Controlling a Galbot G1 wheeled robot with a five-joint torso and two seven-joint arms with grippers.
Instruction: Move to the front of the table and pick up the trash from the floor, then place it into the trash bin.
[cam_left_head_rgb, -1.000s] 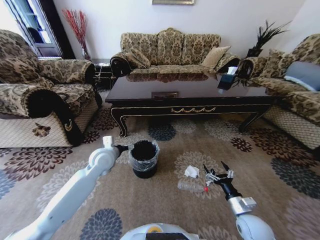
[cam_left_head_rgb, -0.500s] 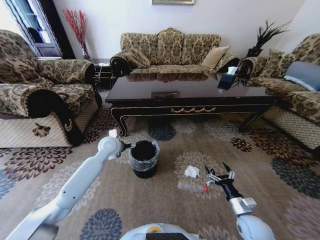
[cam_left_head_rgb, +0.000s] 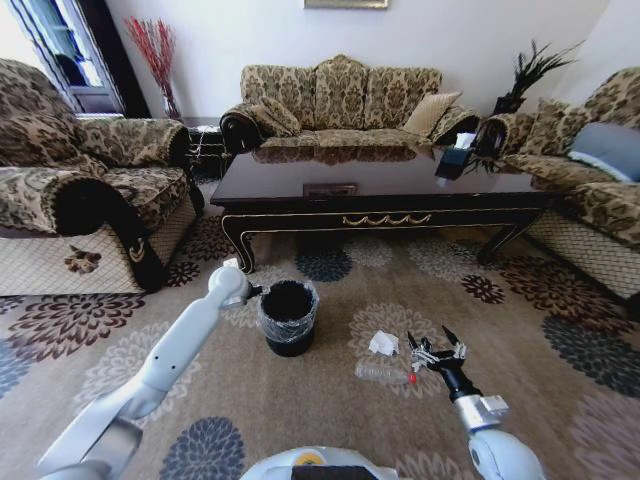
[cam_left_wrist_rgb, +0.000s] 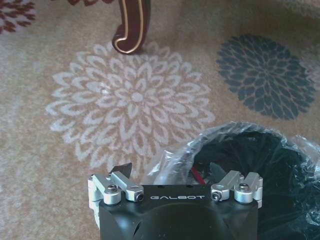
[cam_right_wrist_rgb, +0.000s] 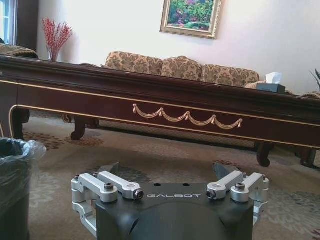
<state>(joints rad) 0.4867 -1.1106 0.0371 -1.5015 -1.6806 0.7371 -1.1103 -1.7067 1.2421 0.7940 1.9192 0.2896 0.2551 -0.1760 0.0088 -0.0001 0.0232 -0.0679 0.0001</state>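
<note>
Head view alone shows bottle (cam_left_head_rgb: 382, 373), paper wad (cam_left_head_rgb: 383, 344).

On the patterned carpet (cam_left_head_rgb: 330, 400) lie the bottle (cam_left_head_rgb: 383, 373) and paper wad (cam_left_head_rgb: 383, 343), beside the standing trash bin (cam_left_head_rgb: 289, 318).

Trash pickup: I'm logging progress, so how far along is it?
Done: the robot faces the table. In hand: the open right gripper hovers by the bottle and paper wad; the open left gripper is over the trash bin. Left: grasping and binning both.
</note>
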